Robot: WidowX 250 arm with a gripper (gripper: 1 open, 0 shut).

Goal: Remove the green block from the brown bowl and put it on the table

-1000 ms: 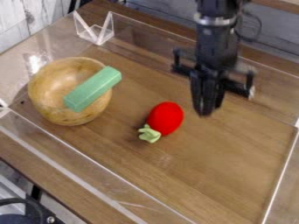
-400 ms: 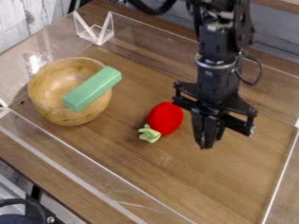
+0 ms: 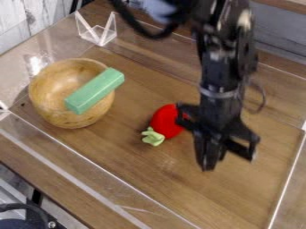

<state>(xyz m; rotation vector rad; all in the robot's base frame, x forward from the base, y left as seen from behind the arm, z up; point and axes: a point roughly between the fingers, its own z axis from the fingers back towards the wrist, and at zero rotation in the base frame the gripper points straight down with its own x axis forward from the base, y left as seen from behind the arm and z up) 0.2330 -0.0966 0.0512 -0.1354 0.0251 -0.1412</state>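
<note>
The green block (image 3: 95, 90) lies tilted across the brown bowl (image 3: 57, 109), one end resting on the rim at the right. The bowl stands at the left of the table (image 3: 143, 170). My gripper (image 3: 209, 163) hangs point-down over the right half of the table, far from the bowl, its fingers pressed together with nothing between them. Its tip is low, close above the tabletop.
A red strawberry toy (image 3: 164, 122) with a green stem lies just left of my gripper. A low clear acrylic wall (image 3: 120, 204) runs around the table's edges. A clear bent stand (image 3: 98, 29) sits at the back left.
My gripper has come down and toward the front of the table, passing the strawberry toy on its right. It stayed shut. The block and bowl have not moved.
</note>
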